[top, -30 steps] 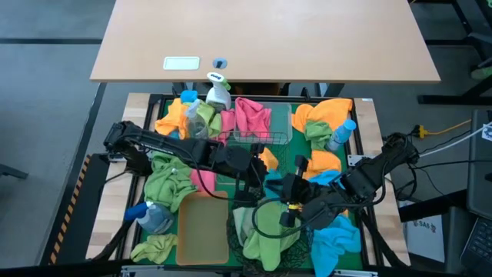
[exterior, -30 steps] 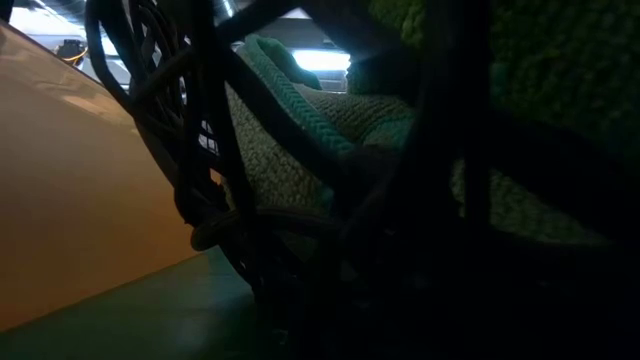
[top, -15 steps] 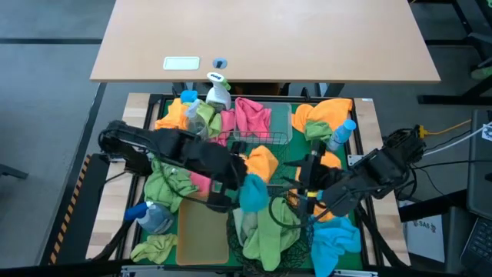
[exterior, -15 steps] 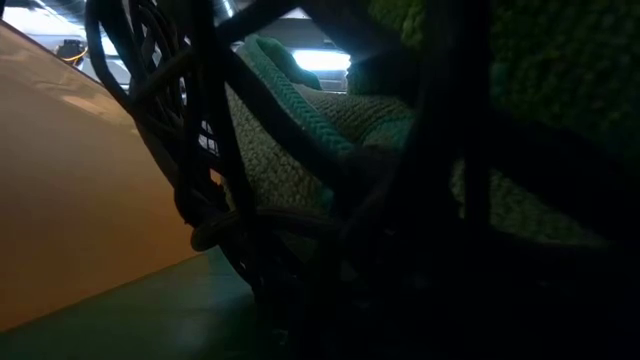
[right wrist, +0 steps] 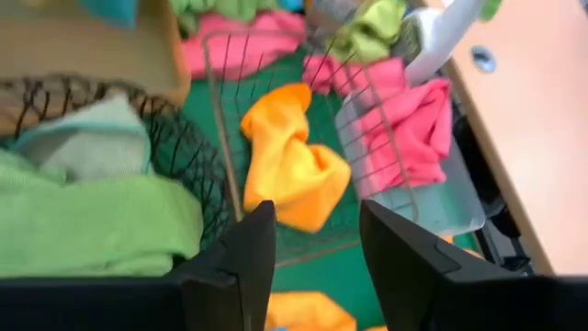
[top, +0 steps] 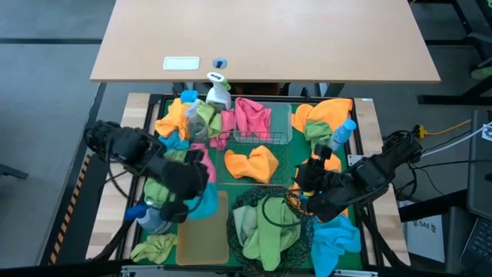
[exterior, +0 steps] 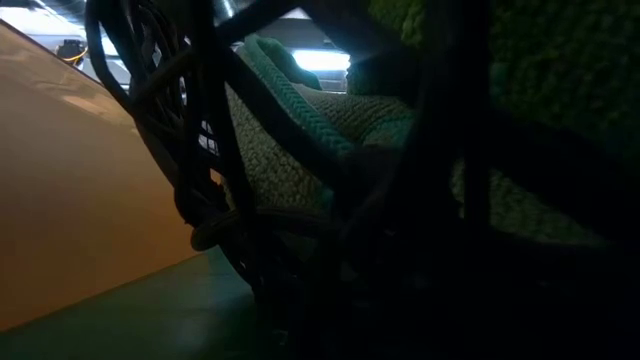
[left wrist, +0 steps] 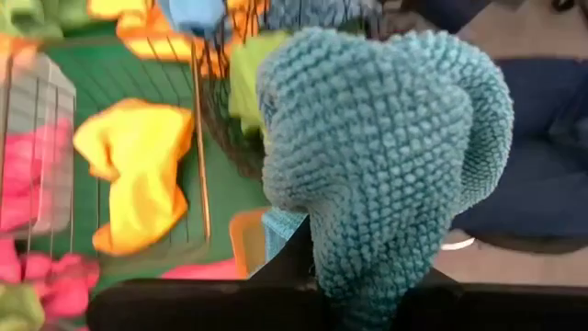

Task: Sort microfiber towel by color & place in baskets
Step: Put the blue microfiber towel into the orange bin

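Note:
My left gripper (top: 197, 189) is shut on a teal towel (top: 206, 203), above the far end of the tan bin (top: 201, 235). The towel fills the middle of the left wrist view (left wrist: 386, 156). My right gripper (top: 307, 181) hangs open beside the round black mesh basket (top: 269, 201), which holds green towels (top: 269, 231). In its wrist view (right wrist: 317, 267) an orange towel (right wrist: 289, 170) lies in a pale wire basket (right wrist: 225, 110), and a pink towel (right wrist: 413, 119) fills a clear basket (right wrist: 450, 198). The low view shows only the tan bin wall (exterior: 80, 190) and the mesh basket (exterior: 200, 150). My left gripper holds the teal towel (left wrist: 367, 267) pinched between its two fingers. The bunched cloth bulges out past the fingers and hides their tips. The towel is lifted clear, and its free part hangs loosely at the gripper (top: 207, 206).
Spray bottles stand at the far edge (top: 217, 92), on the right (top: 340, 135) and near left (top: 150, 217). Loose towels lie around: green (top: 165, 185), orange (top: 327, 115), blue (top: 334, 238), orange and green (top: 181, 115). A bare wooden table (top: 261, 38) stands beyond.
My left gripper took the teal towel at the table's middle, lifted it and carried it toward the left, over the tan bin's far end. The orange towel now lies uncovered in the wire basket. My right gripper drew back from the black basket toward the far right.

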You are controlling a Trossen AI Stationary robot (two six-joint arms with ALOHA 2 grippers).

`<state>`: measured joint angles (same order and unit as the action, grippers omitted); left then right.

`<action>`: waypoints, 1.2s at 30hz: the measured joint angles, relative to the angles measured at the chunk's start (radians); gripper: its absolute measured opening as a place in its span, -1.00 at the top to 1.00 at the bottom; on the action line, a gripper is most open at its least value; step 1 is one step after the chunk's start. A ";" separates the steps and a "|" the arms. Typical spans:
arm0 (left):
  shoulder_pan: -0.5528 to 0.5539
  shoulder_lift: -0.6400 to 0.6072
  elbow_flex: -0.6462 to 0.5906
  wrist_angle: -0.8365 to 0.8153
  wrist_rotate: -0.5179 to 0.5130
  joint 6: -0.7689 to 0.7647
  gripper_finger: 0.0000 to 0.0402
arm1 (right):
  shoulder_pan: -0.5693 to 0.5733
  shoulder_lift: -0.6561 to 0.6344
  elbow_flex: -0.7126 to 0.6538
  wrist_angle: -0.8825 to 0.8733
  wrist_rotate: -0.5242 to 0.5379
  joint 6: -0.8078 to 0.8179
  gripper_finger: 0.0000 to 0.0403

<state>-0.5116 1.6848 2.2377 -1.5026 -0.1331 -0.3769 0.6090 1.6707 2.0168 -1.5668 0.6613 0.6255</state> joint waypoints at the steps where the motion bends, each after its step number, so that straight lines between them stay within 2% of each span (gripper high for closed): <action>1: -0.017 0.000 -0.013 -0.009 -0.015 -0.014 0.96 | 0.000 0.000 -0.014 0.001 -0.009 0.006 0.21; 6: -0.082 0.004 -0.124 -0.004 -0.079 -0.060 0.96 | 0.000 0.000 -0.083 0.002 -0.032 0.076 0.21; 11: -0.116 0.003 -0.303 0.013 -0.086 -0.133 0.96 | 0.000 0.000 -0.137 0.011 -0.135 0.116 0.21; 14: -0.121 0.003 -0.434 0.078 -0.084 -0.174 0.96 | 0.000 0.001 -0.172 0.036 -0.181 0.128 0.21; 20: -0.112 0.003 -0.660 0.254 0.001 -0.225 0.96 | 0.000 0.001 -0.223 0.056 -0.266 0.130 0.21; 23: -0.110 0.003 -0.744 0.357 0.034 -0.227 0.96 | 0.000 0.001 -0.230 0.056 -0.273 0.129 0.21; 26: -0.110 0.003 -0.809 0.432 0.039 -0.226 0.94 | 0.000 0.001 -0.230 0.060 -0.273 0.129 0.21; 29: -0.110 0.003 -0.847 0.441 0.046 -0.232 0.87 | 0.000 0.001 -0.230 0.063 -0.272 0.129 0.21; 36: -0.110 0.003 -0.866 0.445 0.046 -0.276 0.52 | 0.000 0.001 -0.230 0.063 -0.273 0.129 0.21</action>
<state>-0.6216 1.6882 1.3716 -1.0572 -0.0872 -0.6525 0.6086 1.6714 1.7869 -1.5040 0.3885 0.7544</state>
